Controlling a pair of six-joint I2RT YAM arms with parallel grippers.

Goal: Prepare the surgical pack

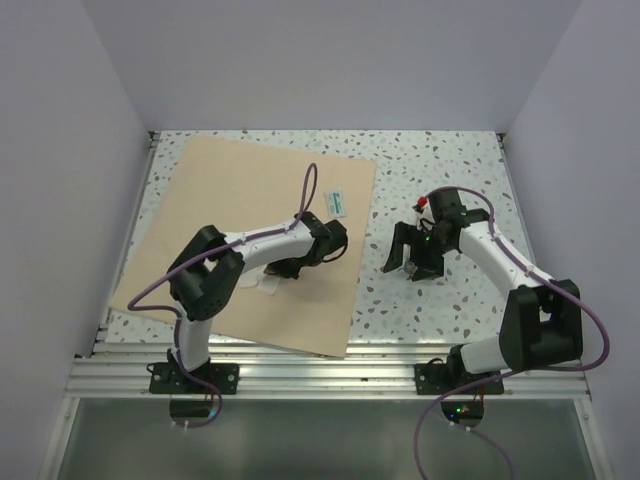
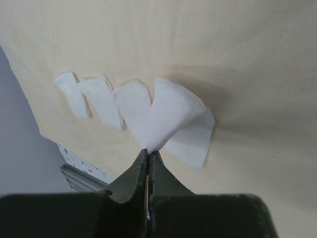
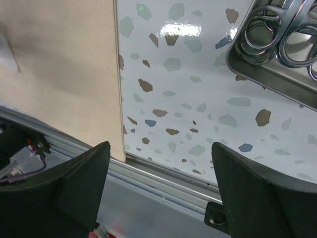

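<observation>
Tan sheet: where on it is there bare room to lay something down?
The far half of the sheet, between its far edge and the left arm, is bare except a small card near the right edge. The near middle is crowded: the left hand pinches gauze there.

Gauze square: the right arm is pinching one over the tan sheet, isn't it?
No, it is the left gripper that pinches the gauze square over the tan sheet; the left wrist view shows it shut on it. The right gripper is open, holding nothing.
</observation>
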